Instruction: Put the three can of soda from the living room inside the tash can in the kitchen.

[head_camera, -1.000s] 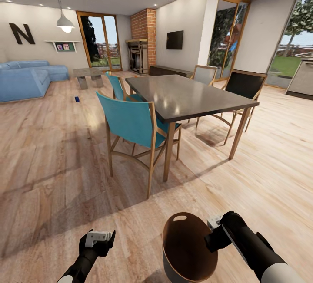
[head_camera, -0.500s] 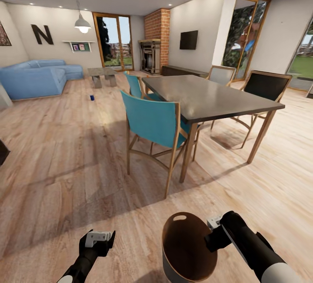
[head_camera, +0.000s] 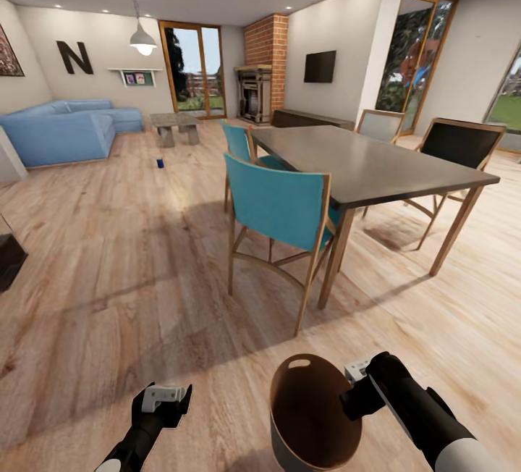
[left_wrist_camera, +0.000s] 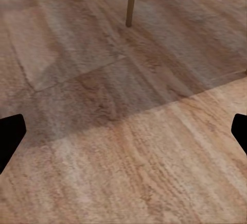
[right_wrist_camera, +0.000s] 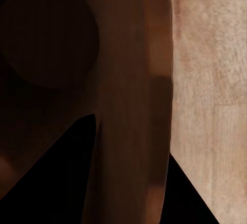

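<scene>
Dark dining table [head_camera: 369,164] ringed by teal, grey and black chairs [head_camera: 284,208]. Pendant lamp [head_camera: 142,39] above, wall television [head_camera: 320,66] beyond, wooden floor [head_camera: 108,276] below.

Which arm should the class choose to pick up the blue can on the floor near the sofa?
Left. The left gripper is open and empty, while the right gripper grips the rim of the trash can. The blue can stands far ahead on the floor, left of the robot's midline.

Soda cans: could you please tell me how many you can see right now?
1: a dark blue soda can on the wooden floor between the coffee table and nearer teal chair. Others may be hidden.
</scene>
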You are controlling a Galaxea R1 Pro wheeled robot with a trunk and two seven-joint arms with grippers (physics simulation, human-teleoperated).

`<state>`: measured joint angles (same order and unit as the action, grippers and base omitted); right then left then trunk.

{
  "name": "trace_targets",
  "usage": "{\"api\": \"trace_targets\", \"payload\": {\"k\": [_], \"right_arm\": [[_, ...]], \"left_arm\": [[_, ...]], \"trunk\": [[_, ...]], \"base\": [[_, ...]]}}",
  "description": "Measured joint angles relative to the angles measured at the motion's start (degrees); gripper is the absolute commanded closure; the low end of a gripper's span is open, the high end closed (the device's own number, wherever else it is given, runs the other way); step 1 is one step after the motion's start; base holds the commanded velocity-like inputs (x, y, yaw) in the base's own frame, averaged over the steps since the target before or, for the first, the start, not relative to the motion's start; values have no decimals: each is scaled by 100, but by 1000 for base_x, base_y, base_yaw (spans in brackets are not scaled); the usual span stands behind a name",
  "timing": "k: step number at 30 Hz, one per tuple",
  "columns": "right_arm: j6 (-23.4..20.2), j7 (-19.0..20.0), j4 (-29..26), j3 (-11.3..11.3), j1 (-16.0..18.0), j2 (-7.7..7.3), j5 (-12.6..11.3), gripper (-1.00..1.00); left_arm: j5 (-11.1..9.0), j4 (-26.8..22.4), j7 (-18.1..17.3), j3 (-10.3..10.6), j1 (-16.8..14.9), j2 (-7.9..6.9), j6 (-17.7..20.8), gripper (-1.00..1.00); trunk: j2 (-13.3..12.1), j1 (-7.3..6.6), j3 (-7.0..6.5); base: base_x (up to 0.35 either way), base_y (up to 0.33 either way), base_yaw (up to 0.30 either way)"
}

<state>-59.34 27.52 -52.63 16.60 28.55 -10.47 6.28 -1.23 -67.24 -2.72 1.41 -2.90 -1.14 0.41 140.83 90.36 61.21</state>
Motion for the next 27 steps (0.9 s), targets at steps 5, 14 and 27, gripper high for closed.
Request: {"api": "trace_targets", "payload": {"k": [5,14,27], "right_arm": [[2,-1,0,0,0,0,9,100],[15,0,0,8,0,50,-6,100],[41,37,1,-2,0,64,26,100]], "left_arm": [[0,0,0,0,0,0,2,-100],[0,1,0,0,0,0,-3,-100],[0,0,0,0,0,0,-13,-100]], "trunk": [[0,0,0],[0,0,0],[0,0,9]], "base": [[238,205,1],[240,202,153],[200,202,139]]}}
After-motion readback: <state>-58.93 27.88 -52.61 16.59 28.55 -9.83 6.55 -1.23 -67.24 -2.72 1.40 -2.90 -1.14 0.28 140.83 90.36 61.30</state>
